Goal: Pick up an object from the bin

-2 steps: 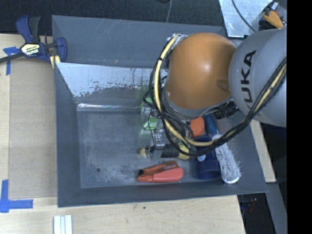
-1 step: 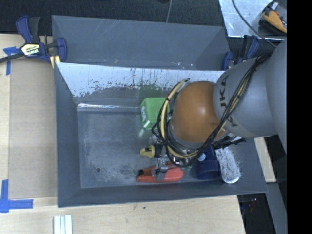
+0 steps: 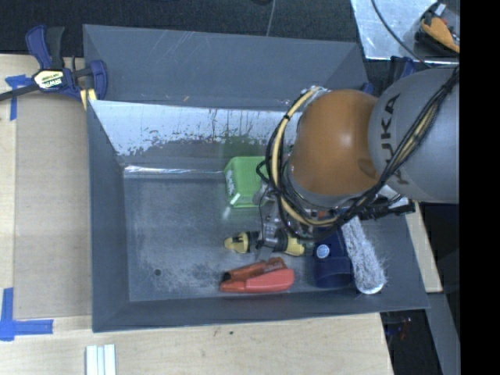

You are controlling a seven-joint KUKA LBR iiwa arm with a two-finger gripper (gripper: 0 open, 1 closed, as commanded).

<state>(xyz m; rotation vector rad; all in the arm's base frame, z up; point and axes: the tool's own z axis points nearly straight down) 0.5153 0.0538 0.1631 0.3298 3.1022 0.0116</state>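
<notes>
My gripper reaches down under the arm's orange cover to the front middle of the bin floor. It sits right over a small yellow toy, whose ends stick out on both sides of it. A red and orange hand tool lies just in front of the gripper. A green block stands just behind it, partly hidden by the arm.
A dark blue cup lies to the right of the gripper, and a white bristly brush leans along the bin's right wall. The left half of the bin floor is bare grey metal.
</notes>
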